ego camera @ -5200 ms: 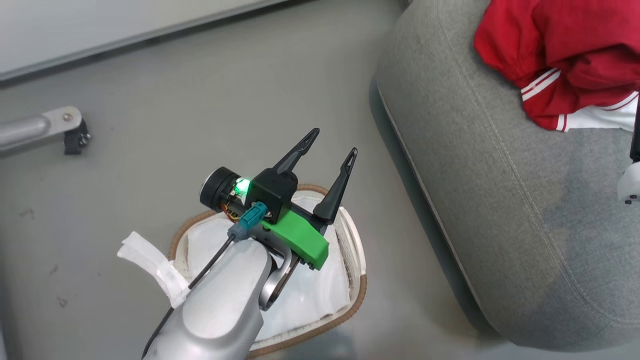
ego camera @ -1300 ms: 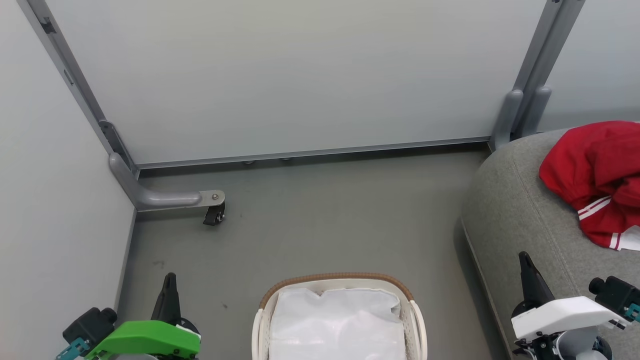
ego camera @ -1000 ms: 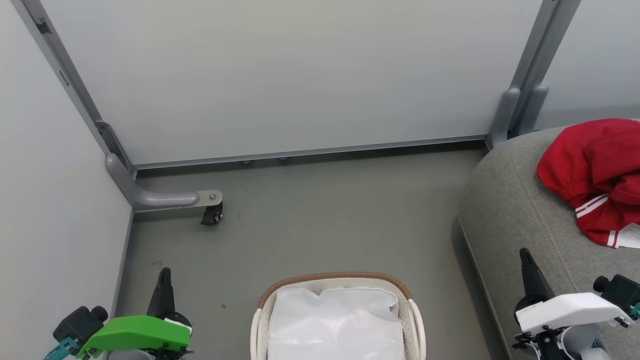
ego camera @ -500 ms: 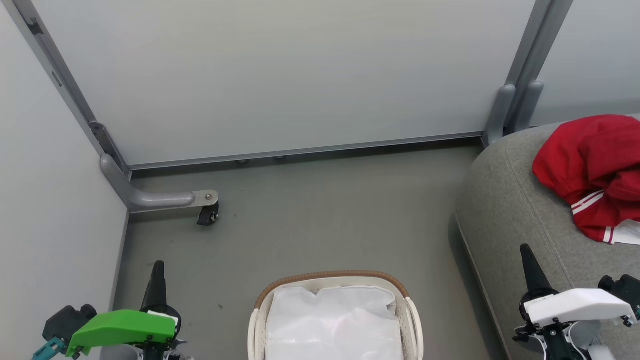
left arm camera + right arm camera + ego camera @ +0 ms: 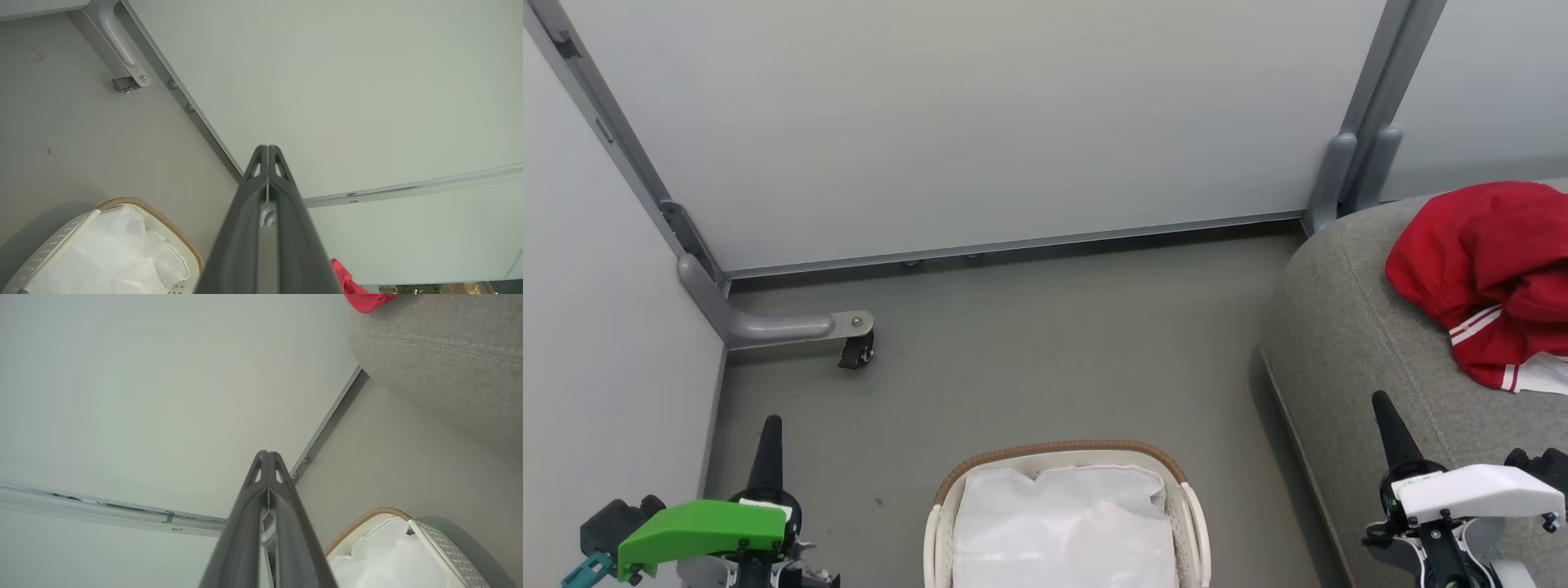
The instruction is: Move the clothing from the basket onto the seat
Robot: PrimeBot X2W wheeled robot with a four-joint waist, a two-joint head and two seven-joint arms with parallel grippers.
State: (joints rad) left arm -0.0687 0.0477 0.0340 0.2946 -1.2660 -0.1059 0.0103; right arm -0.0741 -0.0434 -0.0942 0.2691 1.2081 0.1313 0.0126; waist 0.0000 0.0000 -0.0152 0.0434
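So about five seconds back the left gripper [image 5: 769, 433] hung spread open right over the basket [image 5: 1054, 450]. Now it's tucked into the lower left corner of the head view, and the camera has tipped up as well, so the whole scene sits differently. Both tools are clamped shut on nothing. In the left wrist view the two dark, tapered fingers [image 5: 244, 228] meet tip to tip, and it's the same story for the right gripper [image 5: 1385, 412] in its own wrist view. The left one wears a glossy green plastic cover [image 5: 698, 527]. The right has a white cover [image 5: 1474, 490] with a tiny label, too small to read. The clothing [image 5: 1478, 261] is a soft, crumpled, bright red heap with thin white stripes and a white panel. It's lying on the seat [image 5: 1347, 327], well apart from the basket. The seat is grey woven fabric with a rounded edge and a stitched seam. The basket is oval white perforated plastic with a brown woven rim and holds a crinkly white lining [image 5: 1062, 523]. It stands on the smooth grey floor [image 5: 1045, 359] between the two grippers.
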